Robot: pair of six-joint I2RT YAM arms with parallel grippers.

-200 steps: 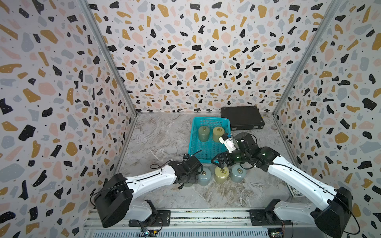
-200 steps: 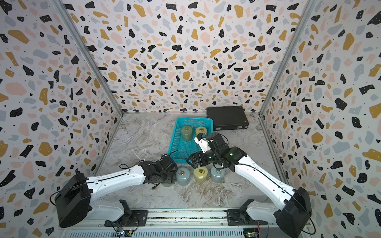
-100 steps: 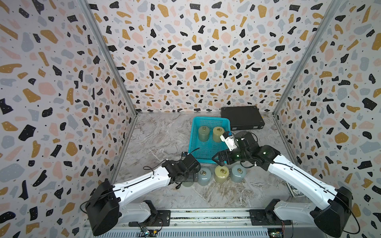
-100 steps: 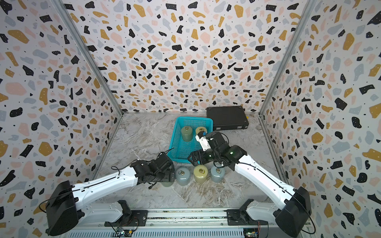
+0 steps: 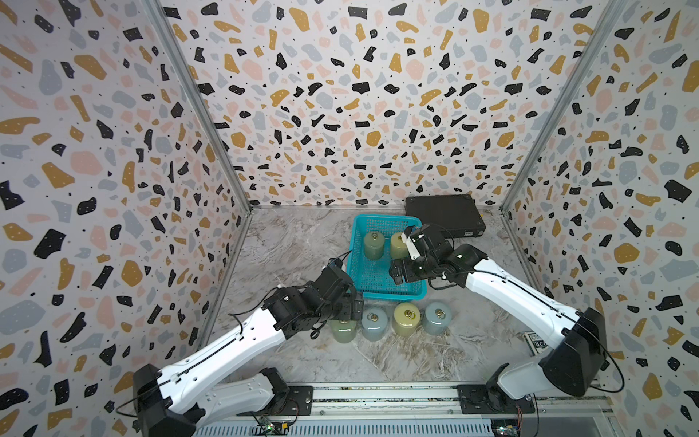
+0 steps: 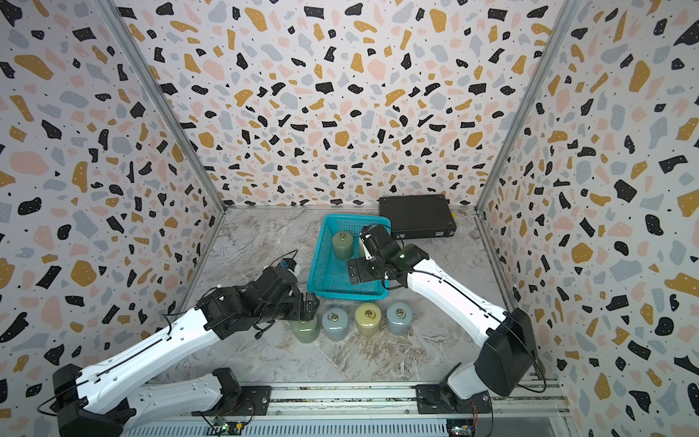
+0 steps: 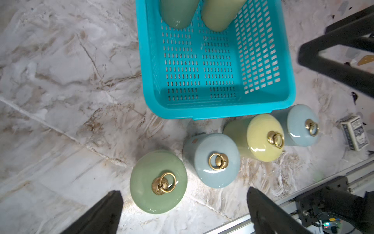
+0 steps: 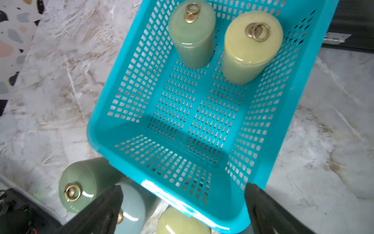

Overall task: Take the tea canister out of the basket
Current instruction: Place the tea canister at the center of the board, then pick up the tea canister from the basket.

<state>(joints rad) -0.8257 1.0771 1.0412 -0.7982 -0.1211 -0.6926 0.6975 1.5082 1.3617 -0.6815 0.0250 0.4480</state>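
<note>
Over the basket [image 5: 393, 294], right gripper [image 8: 183, 187] gapes; left gripper [image 7: 183, 191] gapes above tabletop green canister [image 7: 157, 182].

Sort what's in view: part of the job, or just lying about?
Job:
- basket
- green canister and yellow canister, both inside it
- out front on the table: green table canister, blue table canister, yellow table canister, end blue canister
- left hand, right hand, both open

Lying about:
- black case
- card box
</note>
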